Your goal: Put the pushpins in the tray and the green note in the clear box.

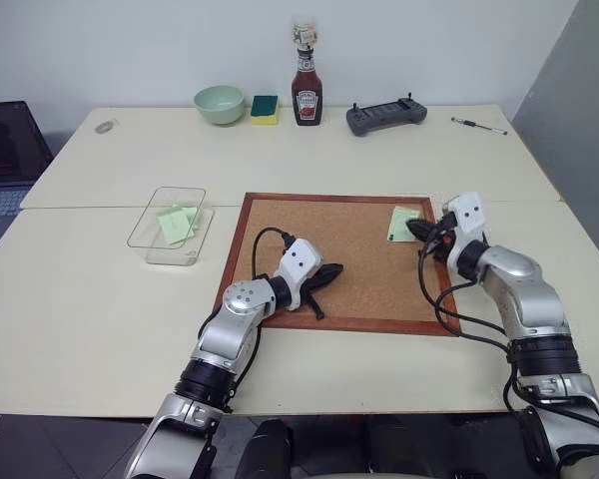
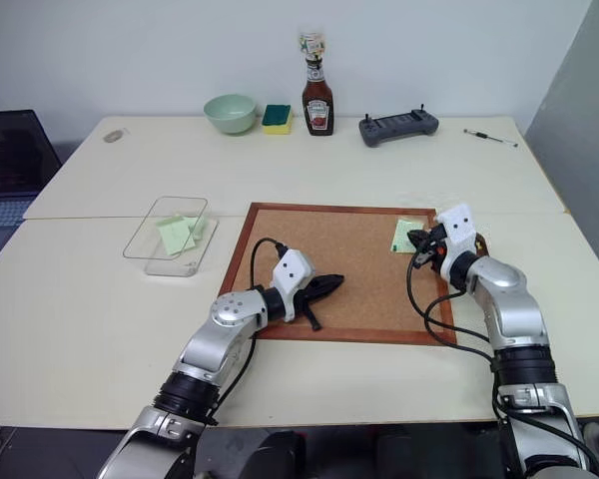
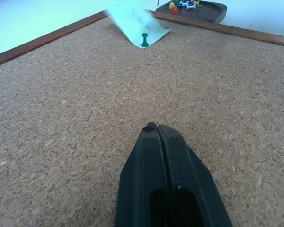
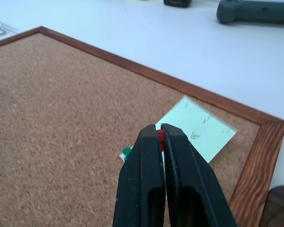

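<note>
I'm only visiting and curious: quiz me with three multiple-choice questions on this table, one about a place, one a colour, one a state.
1. Where is the green note nearest the right gripper?
A. on the corkboard
B. in a bowl
C. under a bottle

2. What colour is the pushpin this gripper holds?
A. yellow
B. red
C. blue

3. How is the left gripper?
A. shut, empty
B. wide open
C. holding a sponge

Answers: A, the note lies inside the wooden frame; B, red shows between the closed fingers; A, its fingers meet with nothing between them.
</note>
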